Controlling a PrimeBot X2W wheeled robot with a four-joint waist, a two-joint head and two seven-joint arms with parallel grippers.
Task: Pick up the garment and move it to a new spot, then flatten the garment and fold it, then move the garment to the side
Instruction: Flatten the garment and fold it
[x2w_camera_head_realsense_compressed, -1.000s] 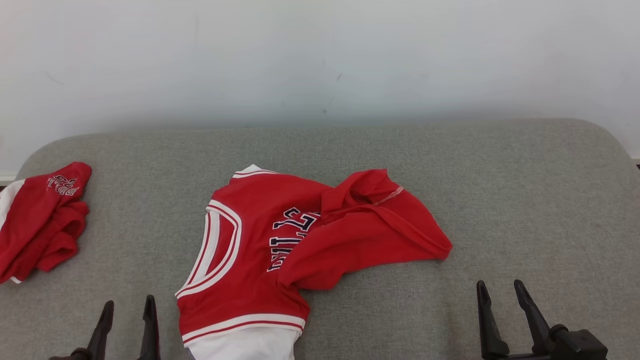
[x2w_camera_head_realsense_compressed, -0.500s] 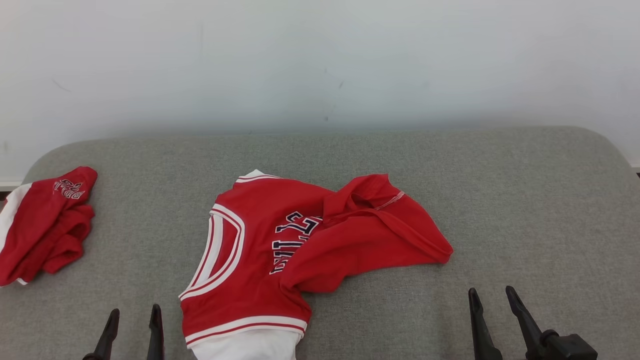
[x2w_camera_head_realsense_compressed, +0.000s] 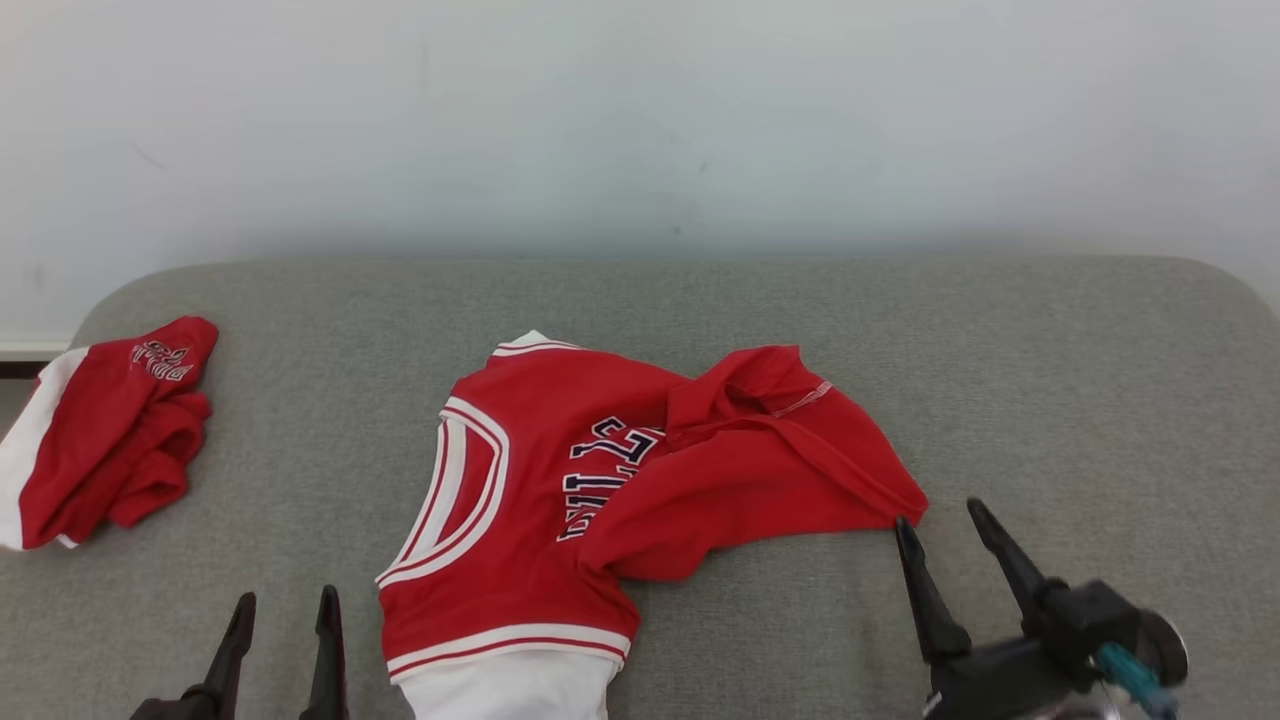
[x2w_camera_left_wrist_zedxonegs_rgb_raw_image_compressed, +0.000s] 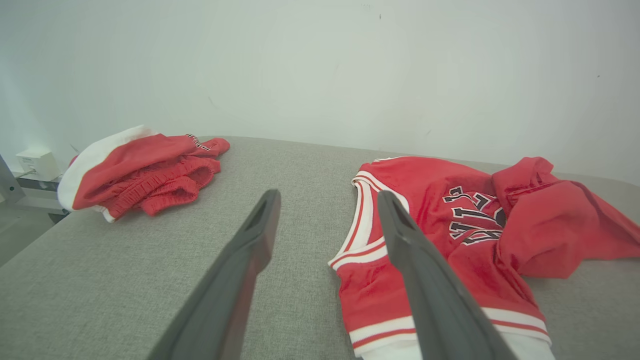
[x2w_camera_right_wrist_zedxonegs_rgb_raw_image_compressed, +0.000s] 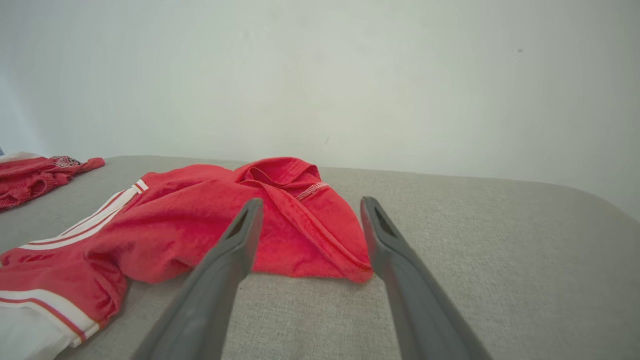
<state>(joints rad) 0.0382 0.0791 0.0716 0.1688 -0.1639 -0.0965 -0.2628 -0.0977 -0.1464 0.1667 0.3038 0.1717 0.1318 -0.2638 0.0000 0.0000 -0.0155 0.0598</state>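
A red jersey with white trim and dark lettering, the garment (x2w_camera_head_realsense_compressed: 560, 480) (x2w_camera_left_wrist_zedxonegs_rgb_raw_image_compressed: 440, 220) (x2w_camera_right_wrist_zedxonegs_rgb_raw_image_compressed: 200, 215), lies crumpled on the grey padded surface (x2w_camera_head_realsense_compressed: 1050, 400); its right part is folded over the lettering and a white piece shows at its near edge. My right gripper (x2w_camera_head_realsense_compressed: 940, 522) (x2w_camera_right_wrist_zedxonegs_rgb_raw_image_compressed: 307, 202) stands open just beside the garment's right corner, fingertips apart with nothing between them. My left gripper (x2w_camera_head_realsense_compressed: 285, 603) (x2w_camera_left_wrist_zedxonegs_rgb_raw_image_compressed: 327, 195) is open at the lower left, a little left of the garment's near edge, empty.
A second crumpled red and white garment (x2w_camera_head_realsense_compressed: 110, 425) (x2w_camera_left_wrist_zedxonegs_rgb_raw_image_compressed: 145, 167) lies at the surface's far left edge. A pale wall (x2w_camera_head_realsense_compressed: 640, 120) rises behind the surface. Bare grey surface stretches to the right of the jersey.
My right gripper has moved up and left toward the garment's right corner. The head camera has shifted slightly, moving the whole picture to the right. The garment lies as before.
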